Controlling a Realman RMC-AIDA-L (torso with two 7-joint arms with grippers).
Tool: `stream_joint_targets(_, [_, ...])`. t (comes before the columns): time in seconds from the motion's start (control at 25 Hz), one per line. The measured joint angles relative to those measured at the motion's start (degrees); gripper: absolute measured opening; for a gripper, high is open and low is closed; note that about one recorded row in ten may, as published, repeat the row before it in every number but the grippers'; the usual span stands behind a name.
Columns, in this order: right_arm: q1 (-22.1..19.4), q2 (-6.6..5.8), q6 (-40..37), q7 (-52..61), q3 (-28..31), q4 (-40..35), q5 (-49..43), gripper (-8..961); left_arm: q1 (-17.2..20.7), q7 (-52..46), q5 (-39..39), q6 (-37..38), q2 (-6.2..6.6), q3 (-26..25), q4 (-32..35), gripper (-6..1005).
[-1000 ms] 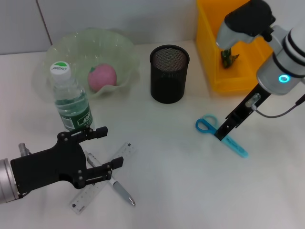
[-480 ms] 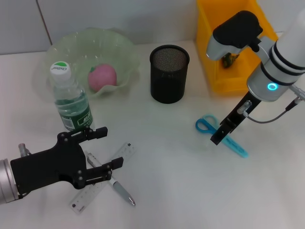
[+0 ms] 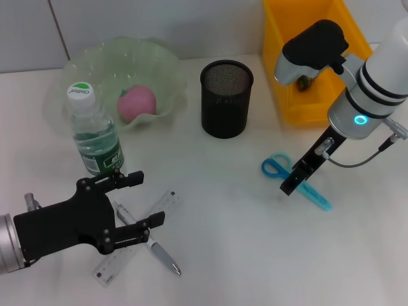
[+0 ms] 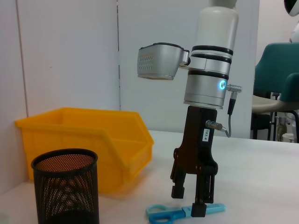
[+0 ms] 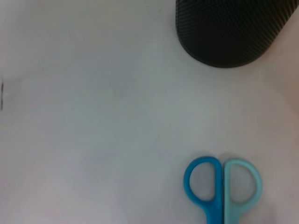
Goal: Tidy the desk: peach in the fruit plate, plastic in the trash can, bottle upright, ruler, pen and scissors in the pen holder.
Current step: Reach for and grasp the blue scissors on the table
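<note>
The blue scissors (image 3: 310,190) lie flat on the desk at the right, and they also show in the left wrist view (image 4: 180,213) and the right wrist view (image 5: 222,187). My right gripper (image 3: 290,185) points down right over them, open, fingertips at the desk by the handles (image 4: 188,204). My left gripper (image 3: 141,200) is open and hovers over the pen (image 3: 152,245) and the clear ruler (image 3: 167,203), which lie crossed. The bottle (image 3: 94,135) stands upright. The peach (image 3: 136,103) lies in the green fruit plate (image 3: 162,64). The black mesh pen holder (image 3: 226,99) stands mid-desk.
The yellow bin (image 3: 275,60) stands at the back right, with a dark crumpled piece (image 3: 305,81) in it, partly hidden by my right arm. The bottle stands just behind my left gripper. Bare desk lies between the pen holder and the scissors.
My right arm has moved slightly lower, bringing its gripper closer to the scissors. The left arm and all objects have stayed put.
</note>
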Motion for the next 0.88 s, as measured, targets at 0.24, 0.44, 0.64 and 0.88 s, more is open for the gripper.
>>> stream_joint_targets(0.24, [-0.1, 0.06, 0.6, 0.0, -1.5, 0.2, 0.0, 715, 0.2, 0.2, 0.0, 0.1, 0.0, 0.0, -0.1, 783])
stream_joint_targets(0.44, [-0.1, 0.06, 0.7, 0.0, -1.7, 0.2, 0.0, 713, 0.1, 0.4, 0.0, 0.1, 0.01, 0.0, -0.5, 783])
stream_joint_targets(0.64, [0.1, 0.06, 0.7, 0.0, -2.1, 0.7, 0.0, 711, 0.0, 0.4, 0.0, 0.1, 0.06, 0.0, -0.7, 783])
stream_joint_targets(0.88, [0.2, 0.06, 0.7, 0.0, -2.6, 1.0, 0.0, 566, 0.0, 0.5, 0.0, 0.1, 0.09, 0.0, -0.7, 783])
